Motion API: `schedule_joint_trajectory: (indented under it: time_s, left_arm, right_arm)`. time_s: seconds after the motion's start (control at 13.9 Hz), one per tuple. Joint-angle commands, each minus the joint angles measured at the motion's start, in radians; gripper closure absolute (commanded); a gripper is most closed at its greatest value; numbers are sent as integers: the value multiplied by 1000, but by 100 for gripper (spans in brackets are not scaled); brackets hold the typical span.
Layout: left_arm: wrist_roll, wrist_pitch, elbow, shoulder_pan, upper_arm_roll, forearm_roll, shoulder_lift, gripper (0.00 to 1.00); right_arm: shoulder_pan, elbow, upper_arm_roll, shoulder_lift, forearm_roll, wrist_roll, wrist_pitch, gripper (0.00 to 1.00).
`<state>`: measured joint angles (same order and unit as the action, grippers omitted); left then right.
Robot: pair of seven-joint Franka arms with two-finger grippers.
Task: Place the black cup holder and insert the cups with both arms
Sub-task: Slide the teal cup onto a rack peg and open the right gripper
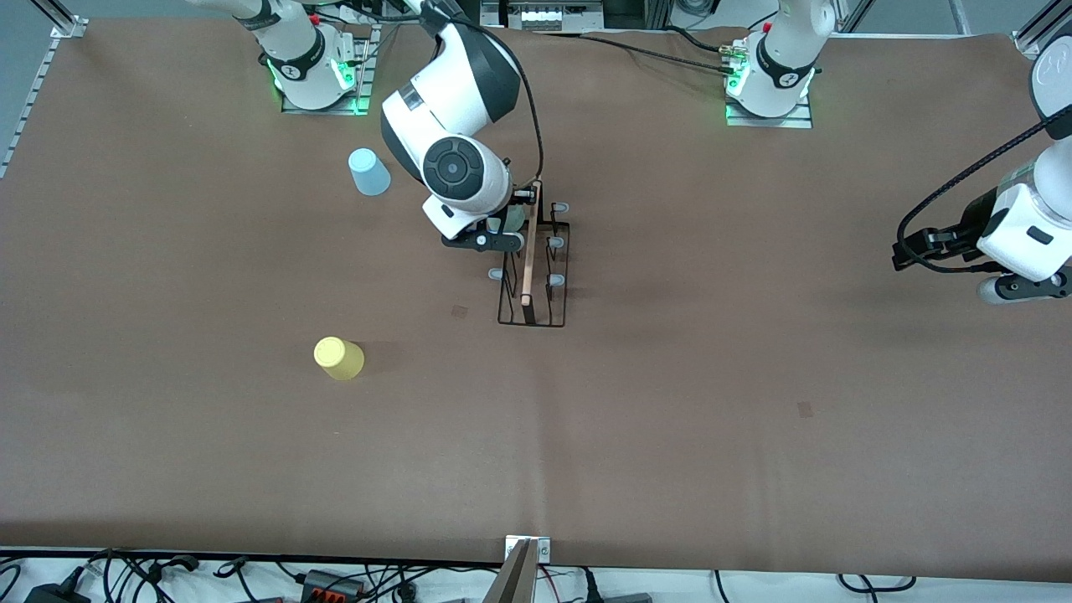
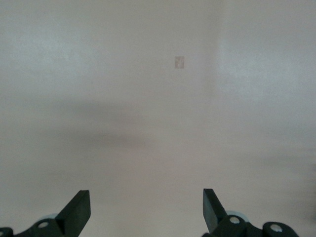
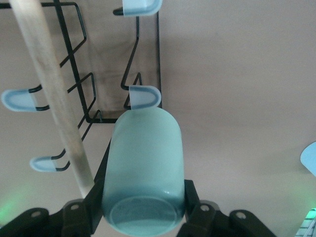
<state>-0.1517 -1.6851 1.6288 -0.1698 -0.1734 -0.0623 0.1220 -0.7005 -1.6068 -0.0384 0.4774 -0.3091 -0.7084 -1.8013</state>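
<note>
Tabletop: mint cup [image 3: 144, 168] in right claw [image 3: 143, 210]

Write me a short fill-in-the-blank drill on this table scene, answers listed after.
1. The right gripper is shut on the ____ cup.
2. That cup is held over the black cup ____.
3. The left gripper, waiting at its end of the table, is ____.
4. The yellow cup lies nearer the front camera than the ____ cup.

Answers: mint green; holder; open; light blue
</note>
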Motion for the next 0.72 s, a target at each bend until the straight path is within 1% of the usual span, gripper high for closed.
schedule_joint_trajectory:
  time_s: [0.0,0.07,0.14,0.22,0.36,0.5,0.57,0.65]
  left_arm:
    - [12,-10,-3,6,9,16,-5,0]
    - [15,-12,-4,4,9,16,-5,0]
    - [18,-13,-4,1,11,16,-5,0]
    - [20,-27,-3,1,11,15,-5,0]
    - [23,-30,-3,1,11,10,-5,0]
    - [23,-22,-1,0,9,12,-7,0]
    - [23,-21,0,0,11,12,-7,0]
    - [26,-19,-1,0,11,10,-7,0]
  right_arm:
    - [-10,15,8,32,-1,-16,-3,71]
    - [-10,13,9,38,-1,-16,-7,67]
    - [-11,15,9,52,-1,-16,-12,43]
    - [-13,13,9,61,-1,-17,-26,0]
    - [-10,25,9,58,-8,-101,-32,0]
    - [-4,80,17,35,4,-169,-17,0]
    - [-2,88,26,9,33,-178,0,0]
    - [1,94,57,-22,106,-180,14,0]
